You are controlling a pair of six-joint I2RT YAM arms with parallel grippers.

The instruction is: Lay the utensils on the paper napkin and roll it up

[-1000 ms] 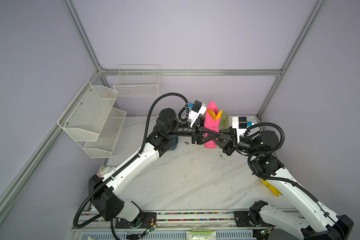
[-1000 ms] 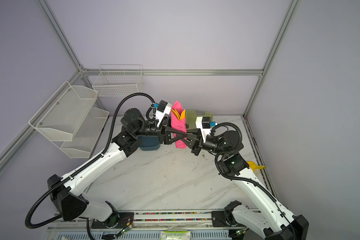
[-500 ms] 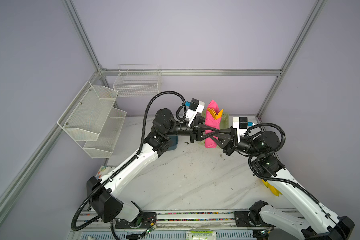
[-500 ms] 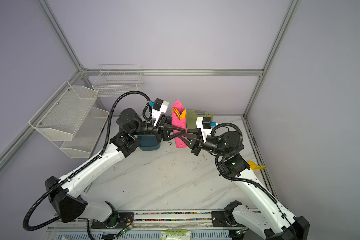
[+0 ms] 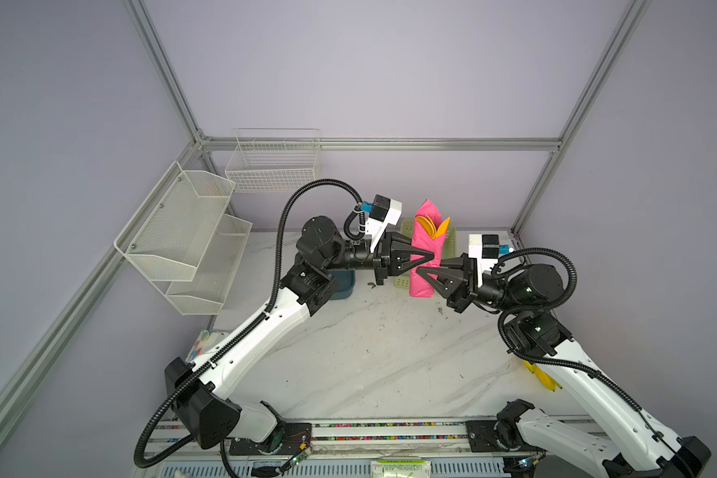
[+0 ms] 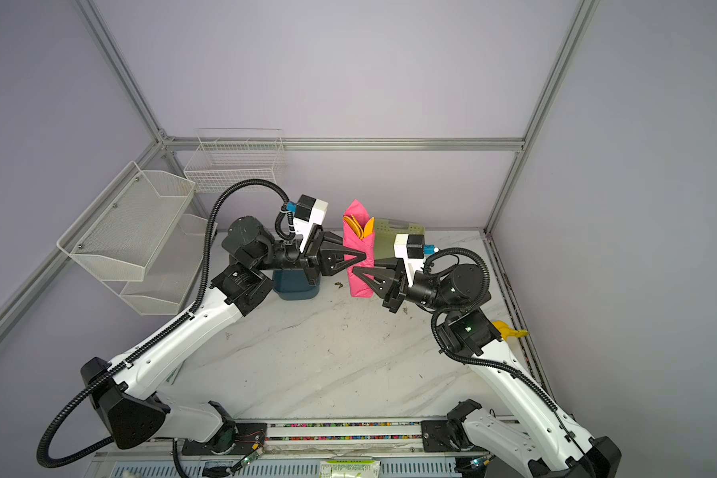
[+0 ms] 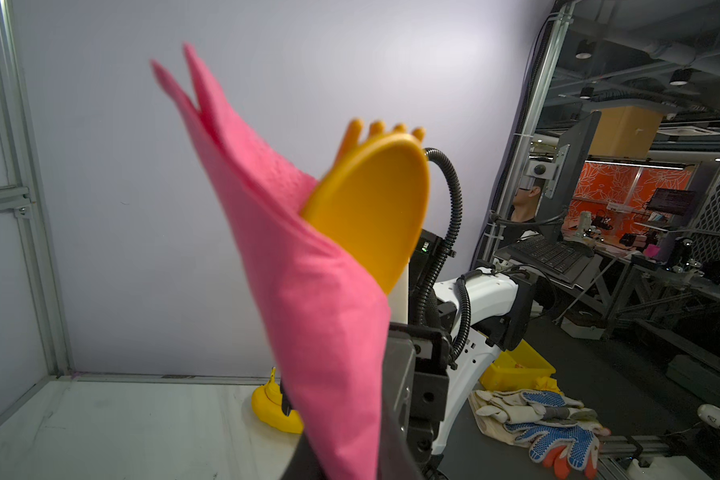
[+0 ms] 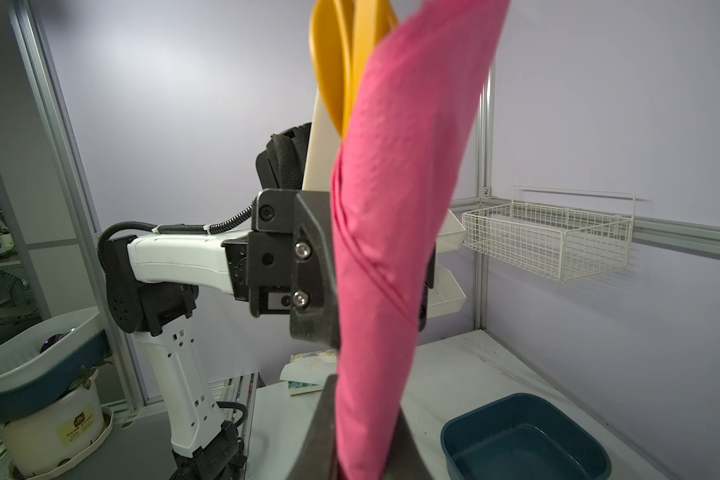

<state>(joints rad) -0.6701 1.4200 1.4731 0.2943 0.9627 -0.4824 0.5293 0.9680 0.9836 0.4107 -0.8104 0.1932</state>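
Top views, both of them, show me holding the paper napkin [image 5: 421, 238] as a narrow pink roll, standing nearly upright above the back of the table [image 5: 369, 343]. My left gripper [image 5: 431, 255] comes in from the left and my right gripper [image 5: 419, 271] from the right. The tips meet on the roll's middle, left just above right. The utensils [image 5: 429, 225] poke out of the open top as orange ends, and a pink corner rises behind them. A blue tub [image 5: 344, 285] sits on the table under my left wrist.

Left wrist view: the roll [image 7: 316, 299] leans up out of my grip and fills the centre. The round spoon bowl [image 7: 371, 216] sticks out of its top, with the fork tines [image 7: 375, 129] just behind it. One of my left fingers [image 7: 400, 395] lies dark against the roll's side. The other shows on the opposite side, so this view shows the roll between them.

Right wrist view: the roll [image 8: 379, 249] rises straight up between my right fingers [image 8: 321, 428], which are clamped on its lower part. Higher up, my left gripper's fingers [image 8: 312, 266] press the paper from both sides — closed on it too. The orange ends [image 8: 333, 62] show at the top beside the pink edge. Behind are the blue tub [image 8: 524, 436] on the table and a white wire basket [image 8: 549, 237] on the wall.
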